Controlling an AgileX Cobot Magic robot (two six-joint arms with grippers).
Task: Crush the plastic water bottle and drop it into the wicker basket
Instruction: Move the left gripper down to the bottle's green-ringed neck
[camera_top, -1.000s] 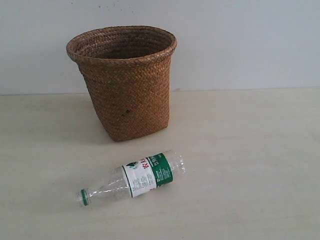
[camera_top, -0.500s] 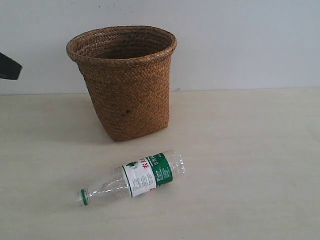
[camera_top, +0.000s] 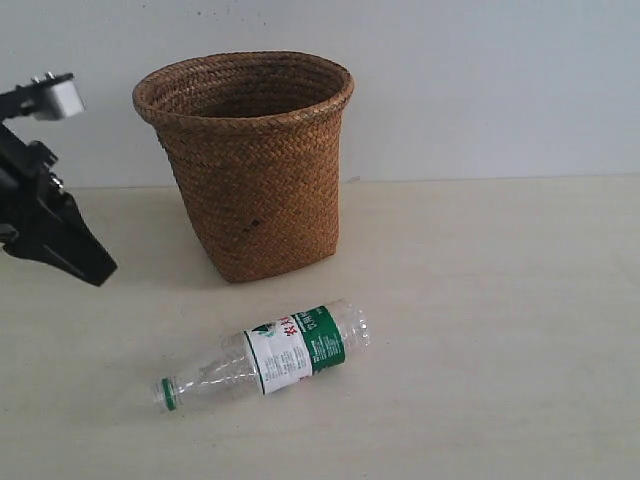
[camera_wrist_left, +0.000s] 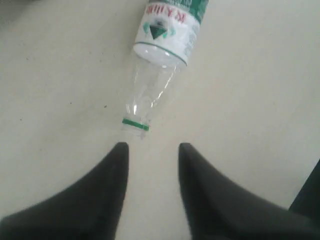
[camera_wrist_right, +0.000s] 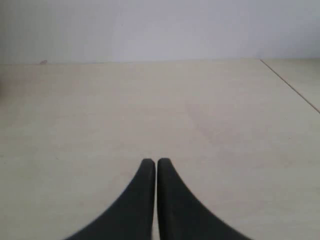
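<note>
left pincer (camera_wrist_left: 151, 146) open, fingers spread, holding nothing. plastic water bottle (camera_wrist_left: 162, 55) lies on its side on the table (camera_top: 500, 300) just ahead of the tips, green cap toward them, not touching, uncrushed. wicker basket (camera_top: 250, 170) upright farther out, past the bottle. right pincer (camera_wrist_right: 156, 161) closed on nothing, tips together.

The left arm (camera_top: 30, 190) stands at the left edge of the scene, black, with a pale grey block (camera_top: 62, 97) at its top. The left pincer (camera_wrist_left: 150, 146) slants down and to the right, tips aimed at the counter (camera_wrist_right: 225, 125), its two dark fingers parted with a clear gap between them. The right pincer (camera_wrist_right: 156, 161) reaches out low over the counter, fingers pressed together tip to tip.
</note>
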